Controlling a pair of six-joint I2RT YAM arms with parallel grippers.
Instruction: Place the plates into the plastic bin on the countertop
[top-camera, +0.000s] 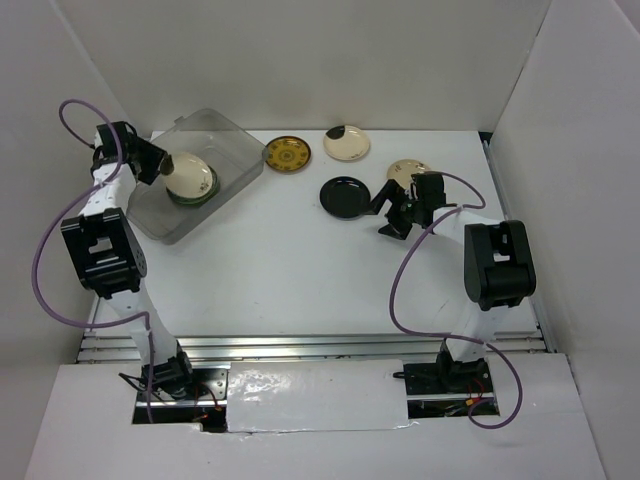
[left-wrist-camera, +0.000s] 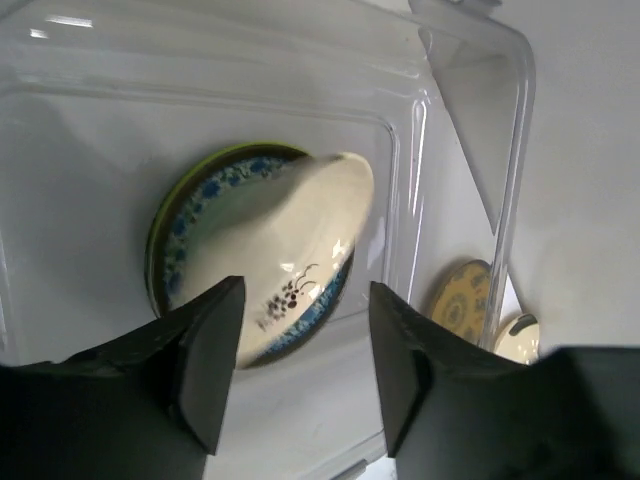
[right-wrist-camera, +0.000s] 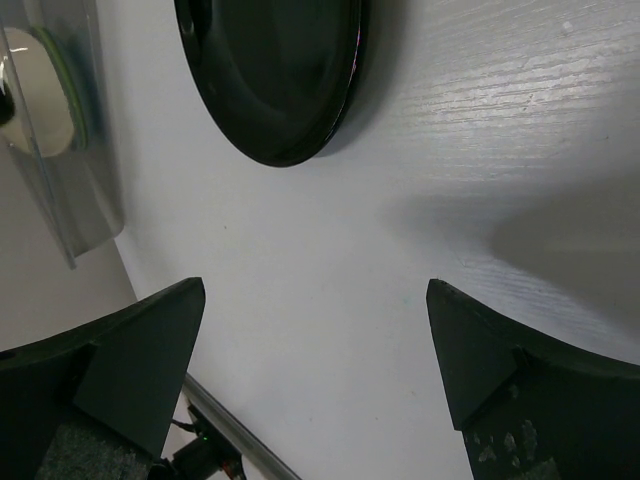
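Note:
The clear plastic bin (top-camera: 225, 140) stands at the back left of the white countertop (top-camera: 300, 270). Inside it a cream plate (left-wrist-camera: 290, 240) lies tilted on a blue-patterned plate (left-wrist-camera: 215, 185) and a lime green plate (left-wrist-camera: 158, 225). My left gripper (left-wrist-camera: 305, 350) is open and empty just above this stack, at the bin's left side (top-camera: 163, 165). A mustard-gold plate (top-camera: 287, 153), a cream plate with a black patch (top-camera: 347, 143) and a glossy black plate (top-camera: 345, 197) lie on the countertop. My right gripper (top-camera: 386, 213) is open and empty, right of the black plate (right-wrist-camera: 270, 70).
Another cream plate (top-camera: 403, 169) lies half hidden behind my right gripper. White walls bound the countertop on three sides. A metal rail (right-wrist-camera: 240, 440) runs along the front edge. The bin's wall (right-wrist-camera: 70, 190) shows at the left of the right wrist view.

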